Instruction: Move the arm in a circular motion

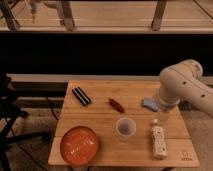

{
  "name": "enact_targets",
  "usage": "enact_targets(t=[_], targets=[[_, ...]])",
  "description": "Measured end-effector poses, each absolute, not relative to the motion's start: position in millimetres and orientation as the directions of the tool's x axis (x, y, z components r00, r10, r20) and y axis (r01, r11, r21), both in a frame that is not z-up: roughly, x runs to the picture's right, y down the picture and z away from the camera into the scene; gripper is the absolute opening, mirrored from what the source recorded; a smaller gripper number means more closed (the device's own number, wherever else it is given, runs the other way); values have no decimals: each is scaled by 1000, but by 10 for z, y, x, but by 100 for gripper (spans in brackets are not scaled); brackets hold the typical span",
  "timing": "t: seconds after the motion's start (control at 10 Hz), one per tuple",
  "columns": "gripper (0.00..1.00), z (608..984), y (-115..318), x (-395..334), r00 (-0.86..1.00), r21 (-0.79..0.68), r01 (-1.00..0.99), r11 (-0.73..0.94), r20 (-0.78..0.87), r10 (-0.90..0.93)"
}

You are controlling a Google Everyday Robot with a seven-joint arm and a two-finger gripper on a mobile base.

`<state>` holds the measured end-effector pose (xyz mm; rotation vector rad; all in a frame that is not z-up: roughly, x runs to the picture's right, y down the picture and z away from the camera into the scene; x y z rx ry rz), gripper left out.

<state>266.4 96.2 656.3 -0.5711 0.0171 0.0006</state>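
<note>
The cream-white arm [182,85] reaches in from the right edge, and its thick rounded segment bends down over the right side of the wooden table [100,120]. Its narrow pale tip, the gripper [162,114], hangs well above the table. In the picture it appears next to a small blue object [149,103] and just behind a white bottle [159,140] that lies on its side. Something clear shows faintly in the gripper.
On the table are an orange bowl [79,145] at the front left, a pale cup [125,127] in the middle, a red object [116,104] and a black bar [81,96]. A dark stand [10,115] is at the left. A railing runs behind.
</note>
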Motion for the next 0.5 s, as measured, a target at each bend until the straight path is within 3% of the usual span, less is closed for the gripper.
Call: enact_targets(t=[0.5], targets=[[80,6819,682,3057,993,-547,-115,829,-76,87]])
